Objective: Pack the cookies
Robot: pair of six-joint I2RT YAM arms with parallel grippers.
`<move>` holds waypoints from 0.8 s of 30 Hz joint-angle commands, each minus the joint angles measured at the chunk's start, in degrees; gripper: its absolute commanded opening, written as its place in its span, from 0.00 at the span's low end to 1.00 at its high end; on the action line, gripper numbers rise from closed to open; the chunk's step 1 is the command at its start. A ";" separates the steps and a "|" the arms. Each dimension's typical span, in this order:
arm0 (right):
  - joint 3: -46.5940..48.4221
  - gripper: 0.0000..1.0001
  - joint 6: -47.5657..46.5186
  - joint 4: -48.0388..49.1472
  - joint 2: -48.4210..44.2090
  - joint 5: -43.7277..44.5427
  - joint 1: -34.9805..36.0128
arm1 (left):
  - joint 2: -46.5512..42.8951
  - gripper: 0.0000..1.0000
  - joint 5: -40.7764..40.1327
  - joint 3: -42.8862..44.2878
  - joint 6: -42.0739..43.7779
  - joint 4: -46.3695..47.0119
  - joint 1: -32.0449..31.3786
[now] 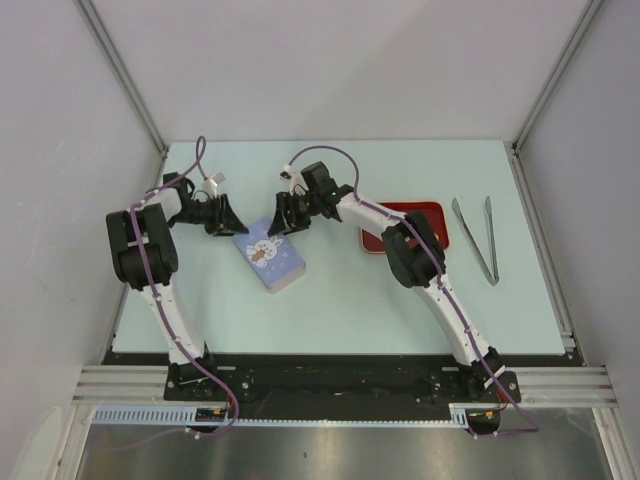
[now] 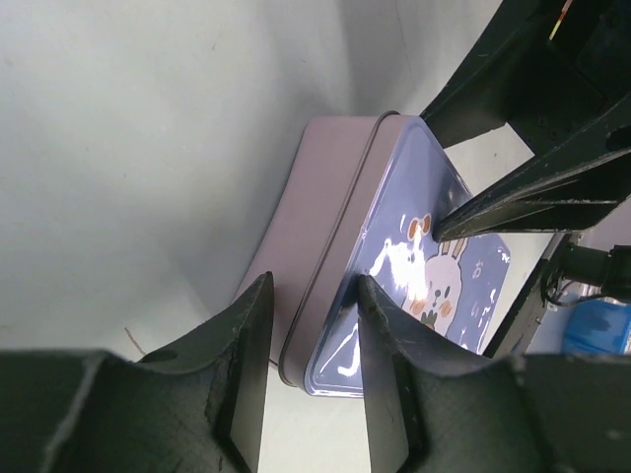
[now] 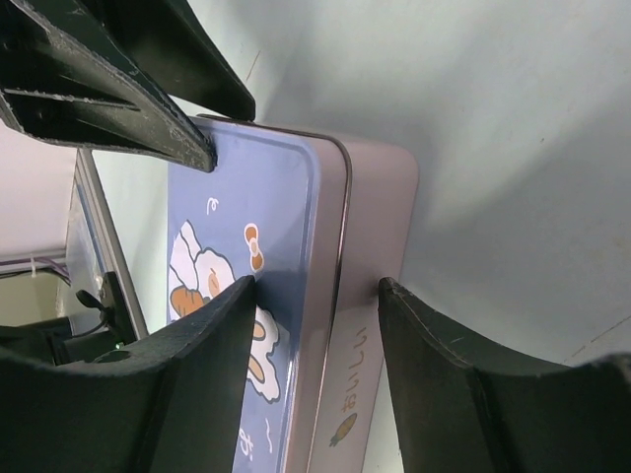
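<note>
**Q:** What lies at centre frame in the overhead view?

**A:** A rectangular tin, flat and set askew on the pale green table. Its blue lid is in place and bears a white cartoon rabbit. Its side walls are pale pink.

**Q:** And towards the right?

**A:** A red tray, partly hidden, at centre right. Metal tongs lie beside it near the right edge, well apart from the tin.

Bright, even overhead light leaves soft shadows on the tabletop, white glare streaks the glossy tin lid, and both wrist views look slightly soft.
</note>
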 commanded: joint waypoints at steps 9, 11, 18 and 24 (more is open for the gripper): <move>-4.08 0.57 -2.81 -2.95 -5.75 1.37 -1.03 | 3.44 0.39 -12.55 -1.86 1.53 -1.96 -0.51; -5.48 0.57 -3.24 -2.95 -6.63 1.55 -1.30 | 3.17 0.42 -11.75 -1.60 1.27 -2.05 -0.60; -8.39 0.55 -6.05 -5.23 -9.09 4.71 -2.09 | 2.29 0.46 -12.27 -1.34 -1.01 -0.56 -3.14; -10.23 0.53 -8.08 -7.08 -10.85 8.22 -2.71 | 3.17 0.47 -13.25 -0.11 -4.35 1.47 -7.01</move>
